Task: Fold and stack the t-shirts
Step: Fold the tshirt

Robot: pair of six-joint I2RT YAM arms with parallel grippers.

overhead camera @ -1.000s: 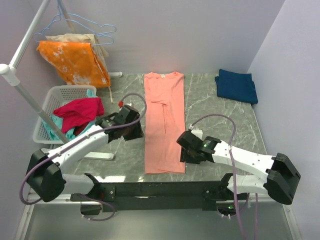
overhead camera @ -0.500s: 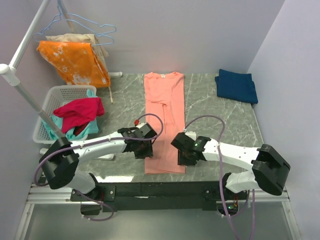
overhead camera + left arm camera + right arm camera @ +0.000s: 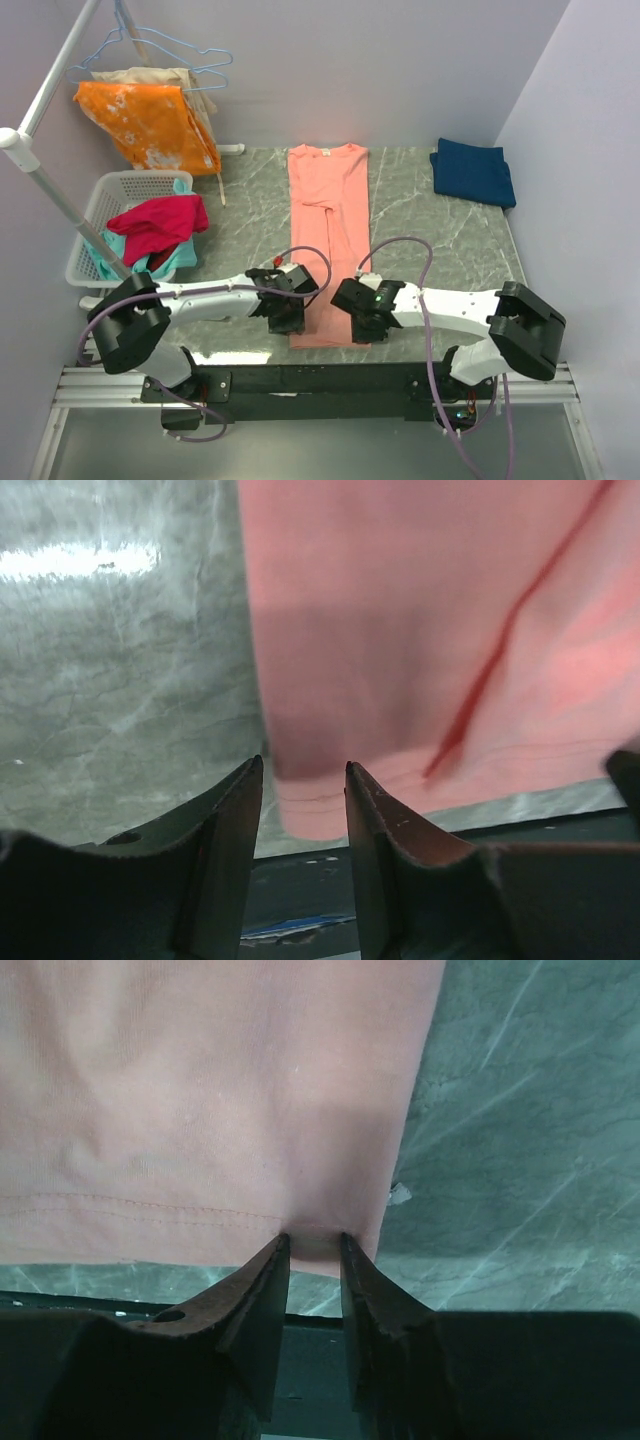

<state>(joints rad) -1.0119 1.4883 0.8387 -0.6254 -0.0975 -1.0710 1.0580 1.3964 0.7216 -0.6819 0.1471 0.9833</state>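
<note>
Lying lengthwise down the middle of the table, the pink shirt is seen folded into a narrow strip, with its collar at the far edge and its hem at the near edge. A long crease is seen running along it. Both near corners of the hem are met by the arms.

The left gripper is set over the left corner. Its jaws are parted, the corner of the hem shows in the gap between them, and no pinch on the cloth can be made out. The right gripper is placed at the right corner. Its jaws are held narrow, with the stitched hem right at the tips. Whether the cloth is actually clamped there cannot be told.

The navy shirt is laid folded at the far right corner of the table, well apart from the pink one. At the left, a magenta garment is held in a white basket, and an orange cloth is hung above it.
</note>
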